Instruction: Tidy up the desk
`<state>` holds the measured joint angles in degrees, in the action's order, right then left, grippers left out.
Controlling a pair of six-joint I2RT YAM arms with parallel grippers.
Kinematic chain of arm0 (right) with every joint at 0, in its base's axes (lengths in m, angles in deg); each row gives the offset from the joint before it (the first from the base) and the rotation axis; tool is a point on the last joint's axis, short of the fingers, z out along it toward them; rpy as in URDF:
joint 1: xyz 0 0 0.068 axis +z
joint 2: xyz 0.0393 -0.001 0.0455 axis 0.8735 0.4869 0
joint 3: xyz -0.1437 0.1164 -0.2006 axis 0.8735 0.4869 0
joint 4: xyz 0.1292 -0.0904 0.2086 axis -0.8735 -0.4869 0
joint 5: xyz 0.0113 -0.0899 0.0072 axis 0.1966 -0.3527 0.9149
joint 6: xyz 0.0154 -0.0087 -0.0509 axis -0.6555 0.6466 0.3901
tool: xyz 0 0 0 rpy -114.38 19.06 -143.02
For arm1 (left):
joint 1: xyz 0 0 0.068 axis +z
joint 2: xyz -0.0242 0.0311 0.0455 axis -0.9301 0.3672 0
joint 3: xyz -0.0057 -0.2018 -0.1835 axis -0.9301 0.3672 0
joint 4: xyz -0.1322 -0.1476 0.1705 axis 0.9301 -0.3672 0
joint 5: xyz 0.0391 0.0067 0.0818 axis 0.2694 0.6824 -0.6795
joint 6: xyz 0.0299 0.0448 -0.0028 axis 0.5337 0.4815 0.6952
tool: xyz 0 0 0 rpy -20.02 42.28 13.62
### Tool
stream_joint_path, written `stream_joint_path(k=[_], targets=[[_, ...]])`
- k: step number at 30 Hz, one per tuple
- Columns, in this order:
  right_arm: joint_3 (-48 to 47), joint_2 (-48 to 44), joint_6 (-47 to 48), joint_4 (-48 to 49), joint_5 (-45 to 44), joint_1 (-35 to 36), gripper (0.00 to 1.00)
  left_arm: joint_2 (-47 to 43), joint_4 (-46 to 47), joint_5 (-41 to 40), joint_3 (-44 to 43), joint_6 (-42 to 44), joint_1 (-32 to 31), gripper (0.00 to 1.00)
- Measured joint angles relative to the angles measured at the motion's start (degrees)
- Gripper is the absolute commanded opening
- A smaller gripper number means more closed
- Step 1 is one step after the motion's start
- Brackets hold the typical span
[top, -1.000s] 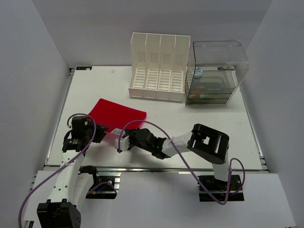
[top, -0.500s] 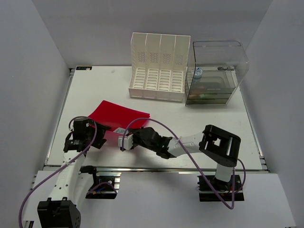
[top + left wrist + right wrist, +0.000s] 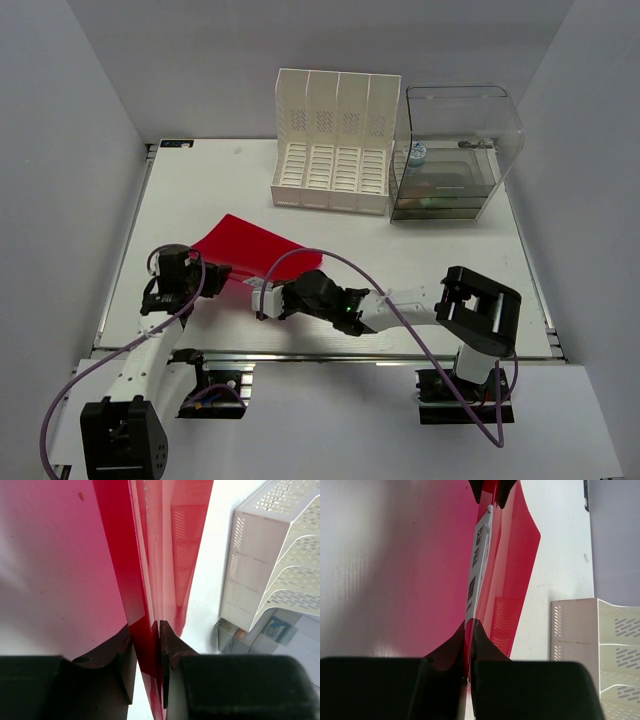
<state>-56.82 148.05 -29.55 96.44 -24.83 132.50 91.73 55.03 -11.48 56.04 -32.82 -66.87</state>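
arms low over the tabletop point(image 3: 440, 250); left pincer point(image 3: 221, 273) and right pincer point(image 3: 264, 299) clamp the red folder point(image 3: 255, 250), file rack point(image 3: 335, 140) well apart.

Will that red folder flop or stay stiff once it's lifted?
Likely light: the folder looks a thin sheet edge-on. Probably bendy; the left gripper and right gripper each pinch its near edge, layers splaying. Its gloss suggests slipperiness.

A red folder point(image 3: 245, 248) is tipped up on one side, not lying flat. A white label point(image 3: 478, 567) runs along its edge. Far behind it stands a white file rack point(image 3: 335, 140) with four slots. Right beside the rack is a clear box point(image 3: 455, 125) with small things inside.
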Motion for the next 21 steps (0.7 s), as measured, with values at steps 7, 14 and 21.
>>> stream_joint_path(k=[7,14,21], targets=[[-2.56,-0.13,-3.41,-4.0,0.94,0.07,0.0,-2.27,1.95,-0.02,1.9,-2.45,0.09,0.0],[-5.55,-1.31,-7.91,-12.96,4.04,-0.07,0.89,-4.87,2.14,-0.42,1.14,0.83,0.07,0.0],[-9.42,-10.86,-15.93,-28.79,12.92,-3.45,0.89,-8.94,-2.08,-8.09,-10.82,14.82,-0.92,0.0]])
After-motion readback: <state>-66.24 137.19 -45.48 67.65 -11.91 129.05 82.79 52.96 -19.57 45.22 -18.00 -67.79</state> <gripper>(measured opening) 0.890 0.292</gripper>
